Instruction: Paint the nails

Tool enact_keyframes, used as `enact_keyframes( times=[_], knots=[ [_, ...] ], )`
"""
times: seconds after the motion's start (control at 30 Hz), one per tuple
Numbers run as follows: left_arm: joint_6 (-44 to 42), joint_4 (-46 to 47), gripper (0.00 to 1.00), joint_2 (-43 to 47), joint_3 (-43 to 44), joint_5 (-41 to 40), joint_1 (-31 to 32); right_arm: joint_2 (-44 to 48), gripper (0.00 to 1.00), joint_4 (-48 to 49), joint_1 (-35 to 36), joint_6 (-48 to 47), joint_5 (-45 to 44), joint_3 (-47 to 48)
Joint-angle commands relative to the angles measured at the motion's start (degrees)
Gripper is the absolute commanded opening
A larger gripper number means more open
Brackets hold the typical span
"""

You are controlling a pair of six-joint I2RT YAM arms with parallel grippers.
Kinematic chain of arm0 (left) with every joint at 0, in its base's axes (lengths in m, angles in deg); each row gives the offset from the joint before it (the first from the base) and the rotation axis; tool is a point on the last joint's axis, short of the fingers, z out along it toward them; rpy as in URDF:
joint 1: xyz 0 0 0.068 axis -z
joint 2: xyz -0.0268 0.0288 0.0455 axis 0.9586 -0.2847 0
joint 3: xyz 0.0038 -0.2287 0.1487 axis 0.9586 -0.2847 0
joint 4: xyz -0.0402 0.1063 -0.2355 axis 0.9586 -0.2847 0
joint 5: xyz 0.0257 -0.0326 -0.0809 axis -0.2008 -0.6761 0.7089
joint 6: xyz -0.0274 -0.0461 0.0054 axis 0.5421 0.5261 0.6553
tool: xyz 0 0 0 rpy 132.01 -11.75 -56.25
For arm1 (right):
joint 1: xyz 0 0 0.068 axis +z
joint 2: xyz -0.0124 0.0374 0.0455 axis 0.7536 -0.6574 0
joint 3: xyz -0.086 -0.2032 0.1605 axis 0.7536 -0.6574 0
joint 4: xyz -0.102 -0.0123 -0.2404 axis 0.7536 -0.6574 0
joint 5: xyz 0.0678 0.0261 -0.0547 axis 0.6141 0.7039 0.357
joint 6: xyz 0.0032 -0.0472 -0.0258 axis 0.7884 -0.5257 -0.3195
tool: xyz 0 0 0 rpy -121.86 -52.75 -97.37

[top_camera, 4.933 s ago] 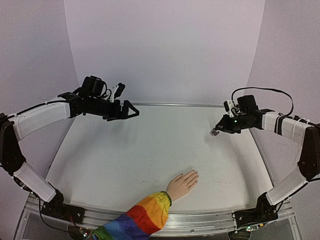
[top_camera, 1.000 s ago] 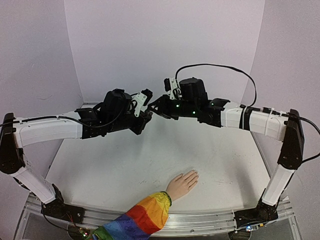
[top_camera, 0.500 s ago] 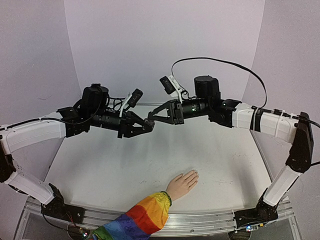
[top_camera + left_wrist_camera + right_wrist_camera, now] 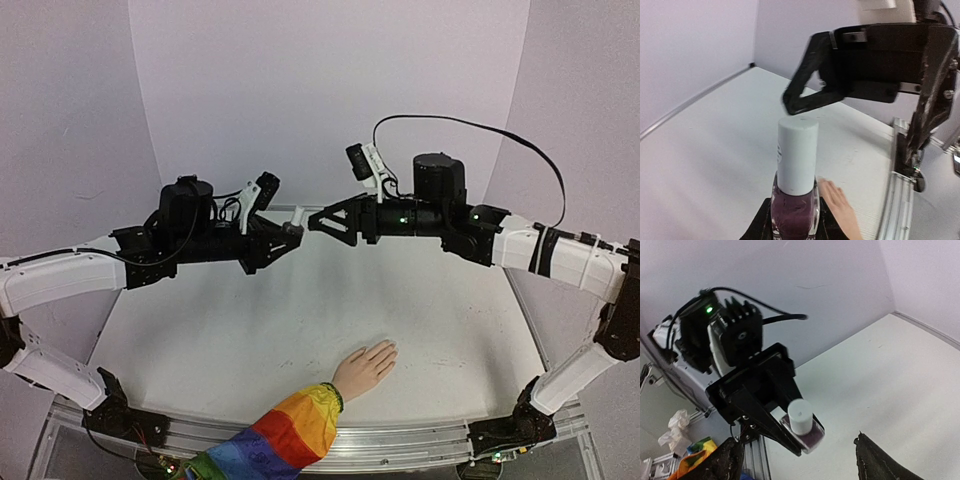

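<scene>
My left gripper [image 4: 284, 240] is shut on a small polish bottle [image 4: 797, 152] with a white cap and dark purple glass, held in the air above the table's far middle. The right gripper [image 4: 318, 221] faces it from the right, open, its fingertips a short way from the cap and touching nothing. In the right wrist view the bottle [image 4: 801, 416] sits between the left gripper's black fingers [image 4: 762, 422], ahead of my right gripper [image 4: 802, 456]. The mannequin hand [image 4: 366, 367] lies palm down near the front edge, with a rainbow sleeve [image 4: 282, 436]. Its nails are too small to make out.
The white table [image 4: 230, 320] is walled by pale lilac panels on three sides. A metal rail [image 4: 410, 438] runs along the near edge between the arm bases. A crumpled white wad [image 4: 678, 423] lies off the table, seen in the right wrist view.
The right gripper has opened and drawn back to the right, off the bottle's cap. The left gripper keeps the bottle and has lifted slightly. The mannequin hand has not moved.
</scene>
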Motion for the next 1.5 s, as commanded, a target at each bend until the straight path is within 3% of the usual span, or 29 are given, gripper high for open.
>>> enact_keyframes(
  times=[0.0, 0.17, 0.33, 0.53, 0.73, 0.8, 1.0, 1.13, 1.23, 1.33, 1.43, 1.47],
  knots=[
    [-4.81, 4.72, 0.00, 1.71, 0.50, -22.98, 0.88, 2.10, 0.79, 0.68, -0.09, 4.65, -10.78, 1.21],
    [-7.26, 4.76, 0.00, -0.99, 2.15, -28.58, 2.31, -2.56, 0.75, -2.70, 1.29, 10.53, -21.25, 7.83],
    [-7.52, 4.71, 0.00, -3.24, 3.41, -29.08, 2.59, -7.99, 0.68, -3.33, 3.23, 12.74, -23.48, 14.17],
    [-6.94, 4.78, 0.00, -4.07, 3.74, -28.89, 3.02, -12.68, 0.52, -4.18, 4.58, 15.22, -24.21, 18.59],
    [-6.19, 4.75, 0.00, -5.05, 4.34, -28.72, 3.29, -14.94, 0.44, -4.18, 5.56, 16.32, -24.96, 19.74],
    [-6.19, 4.78, 0.00, -5.19, 4.54, -28.77, 3.42, -15.42, 0.33, -4.18, 5.64, 16.39, -24.80, 20.20],
    [-6.29, 4.78, 0.00, -5.19, 4.82, -28.43, 3.39, -16.67, 0.26, -4.05, 5.70, 16.61, -24.41, 20.87],
    [-5.74, 4.78, 0.00, -4.97, 4.66, -27.19, 3.39, -16.51, 0.12, -2.52, 5.68, 16.40, -23.46, 19.94],
    [-4.71, 4.76, 0.00, -4.29, 4.61, -24.78, 3.39, -15.97, 0.00, -1.52, 5.60, 15.87, -22.51, 18.74],
    [-4.99, 4.75, 0.00, -4.06, 4.50, -19.39, 3.34, -14.89, 0.00, 0.68, 5.25, 14.36, -19.36, 16.64],
    [-4.87, 4.71, 0.00, -3.18, 4.12, -9.24, 2.57, -13.03, 0.00, 4.30, 4.24, 5.15, -6.84, 14.40],
    [-3.88, 4.80, 0.00, -2.77, 3.98, 1.89, 0.51, -11.97, 0.00, 6.94, 3.53, 0.57, 2.40, 12.80]
  ],
)
